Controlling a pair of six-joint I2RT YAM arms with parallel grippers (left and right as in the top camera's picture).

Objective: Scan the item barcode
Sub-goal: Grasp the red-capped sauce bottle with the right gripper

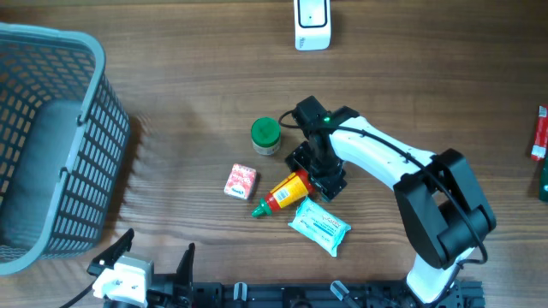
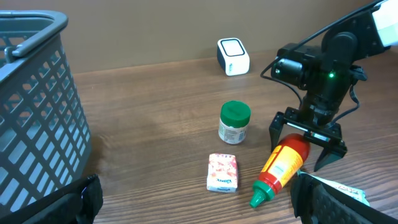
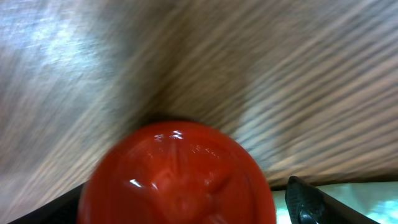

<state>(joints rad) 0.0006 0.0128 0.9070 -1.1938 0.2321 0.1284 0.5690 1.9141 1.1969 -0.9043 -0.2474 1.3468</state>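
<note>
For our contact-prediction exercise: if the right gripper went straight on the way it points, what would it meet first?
The right gripper would probably meet the sauce bottle first, at its red base, which lies on the wooden table between the open jaws; depth is unclear.

The table (image 1: 171,103) is brown wood with a streaky darker grain. At its left edge the basket (image 1: 103,171) is grey-blue, its walls an open lattice. The scanner (image 1: 312,24) at the far edge is white with a dark face. The jar (image 1: 265,135) has a green lid and a pale label. The small carton (image 1: 241,181) is pink and red with white ends. The sauce bottle (image 1: 287,192) is red with a yellow label and a green cap. The packet (image 1: 319,226) is light teal with white print. The right arm (image 1: 377,150) is white and black, with a green light (image 1: 325,121).
</note>
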